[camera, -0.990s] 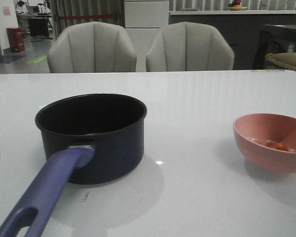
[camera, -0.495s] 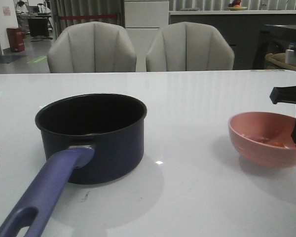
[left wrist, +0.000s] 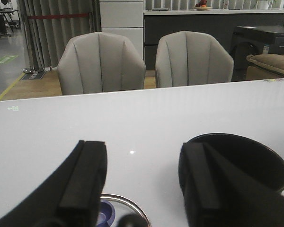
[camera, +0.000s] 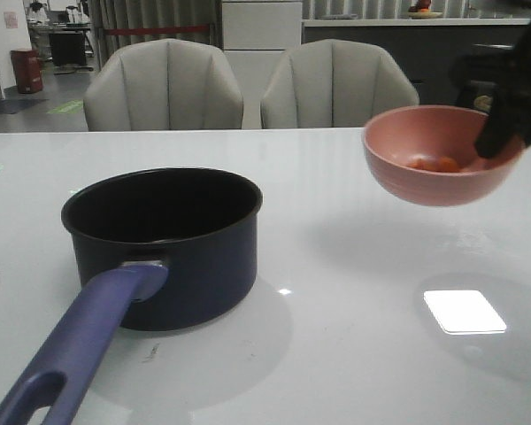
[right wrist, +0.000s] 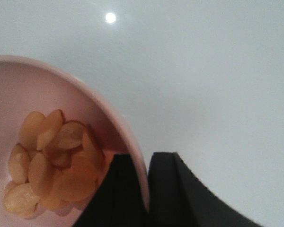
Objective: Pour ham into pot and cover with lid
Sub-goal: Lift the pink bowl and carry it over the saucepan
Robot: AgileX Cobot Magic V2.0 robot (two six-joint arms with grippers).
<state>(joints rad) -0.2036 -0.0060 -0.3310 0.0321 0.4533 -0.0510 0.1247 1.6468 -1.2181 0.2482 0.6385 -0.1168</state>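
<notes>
- The right end effector, black and wedge-fingered, is clenched on the rim of the round, smooth pink bowl, one finger inside the wall and one outside.
- The bowl hangs clear of the desk, tipped slightly toward the camera, up and to the right of the pot.
- The ham, a small heap of glossy orange-pink oval chunks, lies in the bottom of the bowl, close against the inner finger.
- The left end effector is released, its two dark fingers spread wide, above the round glass lid with its steel rim; only an edge of the lid shows.
- The dark navy round saucepan with a black interior stands upright on the desk, left of centre; its long purple-blue handle runs toward the near left, hole at the near end.
- The desk is white and glossy, with a bright rectangular reflection.
- Behind it stand two grey padded chairs, then curtains and a dark counter.
</notes>
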